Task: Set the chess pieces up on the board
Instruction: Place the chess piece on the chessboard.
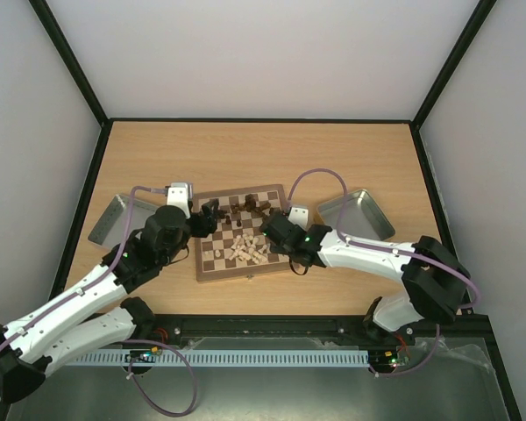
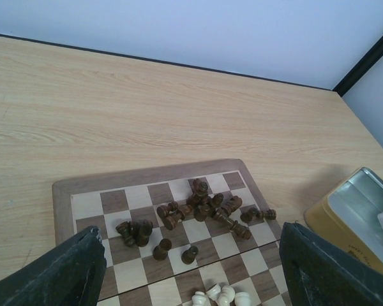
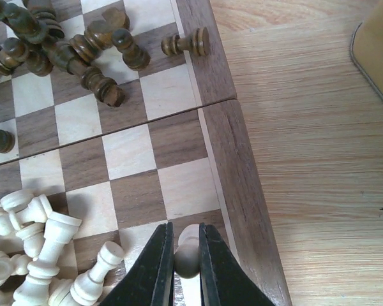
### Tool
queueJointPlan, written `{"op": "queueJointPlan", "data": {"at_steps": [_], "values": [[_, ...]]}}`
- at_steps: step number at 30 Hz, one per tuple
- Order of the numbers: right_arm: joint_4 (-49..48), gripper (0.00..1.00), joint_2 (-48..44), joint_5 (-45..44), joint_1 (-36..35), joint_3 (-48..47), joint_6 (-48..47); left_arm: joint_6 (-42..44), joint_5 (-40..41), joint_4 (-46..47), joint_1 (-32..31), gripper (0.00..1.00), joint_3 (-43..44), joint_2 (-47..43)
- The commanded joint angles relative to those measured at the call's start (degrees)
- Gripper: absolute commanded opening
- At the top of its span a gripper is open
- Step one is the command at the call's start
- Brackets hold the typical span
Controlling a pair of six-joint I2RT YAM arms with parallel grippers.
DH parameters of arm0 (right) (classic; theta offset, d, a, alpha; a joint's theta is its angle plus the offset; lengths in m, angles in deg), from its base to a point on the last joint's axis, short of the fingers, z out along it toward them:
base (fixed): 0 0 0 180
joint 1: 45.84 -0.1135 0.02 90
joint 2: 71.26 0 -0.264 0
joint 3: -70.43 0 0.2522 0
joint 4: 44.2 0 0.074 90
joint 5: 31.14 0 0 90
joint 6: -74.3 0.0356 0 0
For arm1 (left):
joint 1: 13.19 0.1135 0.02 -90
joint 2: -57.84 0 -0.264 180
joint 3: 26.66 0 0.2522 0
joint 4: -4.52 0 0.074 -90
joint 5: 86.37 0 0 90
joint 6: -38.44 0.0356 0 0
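The board (image 1: 212, 263) lies mid-table, a little toward the near edge. Dark brown chess pieces (image 1: 245, 207) lie tumbled on its far half, cream ones (image 1: 247, 248) heaped on its near half. My right gripper (image 3: 184, 237) is shut on a cream pawn (image 3: 187, 255) over the squares beside the board's right border (image 3: 242, 172). In the top view the right gripper (image 1: 270, 230) is at the board's right side. My left gripper (image 2: 195, 268) hangs open and empty above the dark pieces (image 2: 207, 204). From above, the left gripper (image 1: 206, 217) sits at the board's far left corner.
A grey metal tray (image 1: 116, 219) lies left of the board and another (image 1: 358, 213) to its right. The right tray (image 2: 364, 210) also shows in the left wrist view. Black frame rails edge the table.
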State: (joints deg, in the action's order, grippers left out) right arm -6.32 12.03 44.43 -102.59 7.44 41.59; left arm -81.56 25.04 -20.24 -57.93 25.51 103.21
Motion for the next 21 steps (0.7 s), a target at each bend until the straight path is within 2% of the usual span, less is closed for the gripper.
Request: {"op": "queueJointPlan", "data": {"at_steps": [1, 15, 21], "values": [[1.06, 0.09, 1.59, -1.63, -0.25, 0.76, 2.64, -0.14, 0.14, 1.43, -0.09, 0.76, -0.31, 0.54], [0.91, 0.11, 4.04, -0.5, -0.14, 0.34, 2.56, -0.19, -0.05, 1.34, -0.09, 0.76, -0.18, 1.21], [2.16, 0.3, 3.63, -0.72, -0.2, -1.79, 2.15, -0.19, 0.25, 0.9, -0.05, 0.77, 0.36, 1.22]]}}
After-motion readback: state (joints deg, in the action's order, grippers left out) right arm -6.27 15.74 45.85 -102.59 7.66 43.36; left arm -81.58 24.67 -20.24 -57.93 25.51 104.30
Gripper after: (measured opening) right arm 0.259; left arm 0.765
